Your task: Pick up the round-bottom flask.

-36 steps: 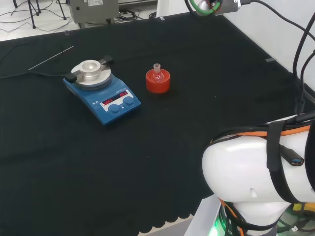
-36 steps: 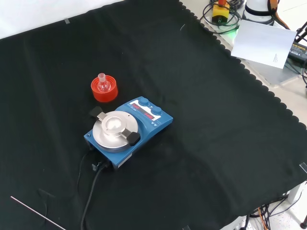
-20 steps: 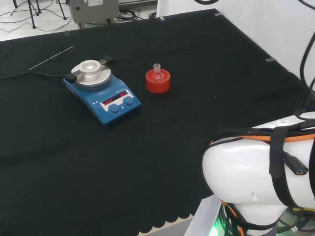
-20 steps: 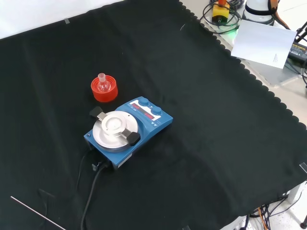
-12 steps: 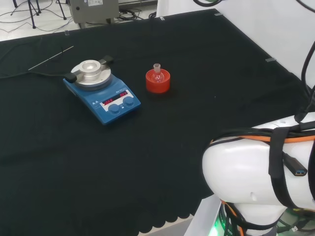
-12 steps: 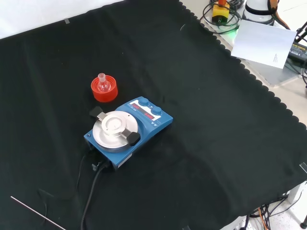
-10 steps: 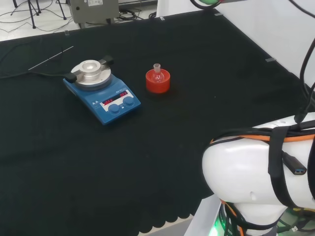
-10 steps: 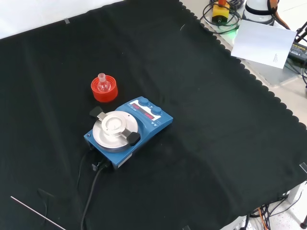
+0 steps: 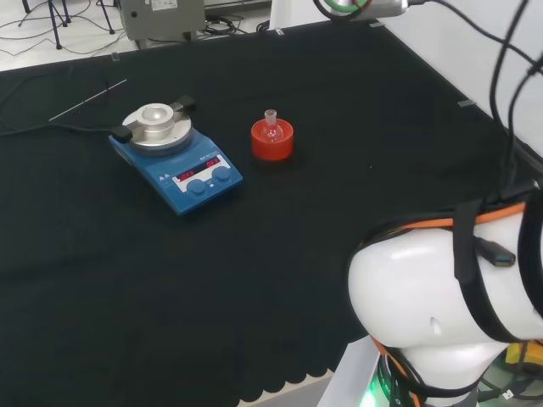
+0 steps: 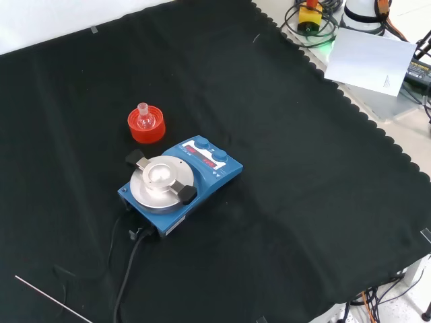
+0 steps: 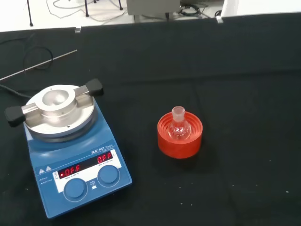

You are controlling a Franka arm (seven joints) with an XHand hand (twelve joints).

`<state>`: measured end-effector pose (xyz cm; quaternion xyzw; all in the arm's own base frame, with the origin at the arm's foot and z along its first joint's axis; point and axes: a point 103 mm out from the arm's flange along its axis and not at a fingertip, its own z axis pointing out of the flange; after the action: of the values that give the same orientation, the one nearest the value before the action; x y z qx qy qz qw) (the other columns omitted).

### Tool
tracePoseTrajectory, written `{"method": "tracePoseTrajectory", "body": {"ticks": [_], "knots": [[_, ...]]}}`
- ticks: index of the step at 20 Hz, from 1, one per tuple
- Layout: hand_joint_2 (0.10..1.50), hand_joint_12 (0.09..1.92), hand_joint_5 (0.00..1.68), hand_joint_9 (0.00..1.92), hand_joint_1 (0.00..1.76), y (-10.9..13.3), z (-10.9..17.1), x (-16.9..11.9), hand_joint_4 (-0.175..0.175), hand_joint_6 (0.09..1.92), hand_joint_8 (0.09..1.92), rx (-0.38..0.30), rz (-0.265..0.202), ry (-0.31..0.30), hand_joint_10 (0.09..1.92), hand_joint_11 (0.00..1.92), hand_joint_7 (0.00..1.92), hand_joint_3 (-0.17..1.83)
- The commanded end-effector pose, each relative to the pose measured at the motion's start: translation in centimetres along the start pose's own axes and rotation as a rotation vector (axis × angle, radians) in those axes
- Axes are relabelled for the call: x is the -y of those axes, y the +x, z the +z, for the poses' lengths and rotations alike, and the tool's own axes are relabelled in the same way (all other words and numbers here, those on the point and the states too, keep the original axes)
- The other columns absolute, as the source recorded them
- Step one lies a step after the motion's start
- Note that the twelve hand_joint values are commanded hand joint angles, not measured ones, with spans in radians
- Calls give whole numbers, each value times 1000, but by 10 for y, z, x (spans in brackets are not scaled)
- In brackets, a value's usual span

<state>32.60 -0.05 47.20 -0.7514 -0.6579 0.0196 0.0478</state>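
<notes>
The round-bottom flask [image 11: 179, 127] is sitting upright, neck up, in a red ribbed stand [image 11: 179, 136] on the black cloth [image 9: 339, 127], just to the right of a blue hotplate stirrer [image 9: 176, 157] in the head view and just beyond it in the front view. Nothing is touching the flask. The wrist camera is looking down on the flask and stand from well above, and I cannot tell how the hand is posed.

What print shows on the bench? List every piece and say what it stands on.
Magnetic stirrer hotplate: two red lit displays above its knobs, not read off here.
Same panel: small white print and symbols, too small to trust.
Red ribbed stand, round-bottom flask: no print.
White sheet beside the cloth: one mark, too small to read.
</notes>
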Motion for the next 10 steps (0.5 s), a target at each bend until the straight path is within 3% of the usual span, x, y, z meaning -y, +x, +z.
{"method": "tracePoseTrajectory", "body": {"ticks": [1, 7, 10], "knots": [[1124, 1272, 341, 244, 352, -21, 57, -107, -6, 87, 466, -77, 1, 22, 621, 0, 120, 266], [1042, 1346, 360, 294, 556, -28, 93, -151, -9, 87, 496, -109, -5, 30, 637, 0, 152, 265], [1010, 1361, 389, 319, 576, -31, 112, -171, -12, 87, 514, -121, -18, 39, 638, 11, 169, 296]]}}
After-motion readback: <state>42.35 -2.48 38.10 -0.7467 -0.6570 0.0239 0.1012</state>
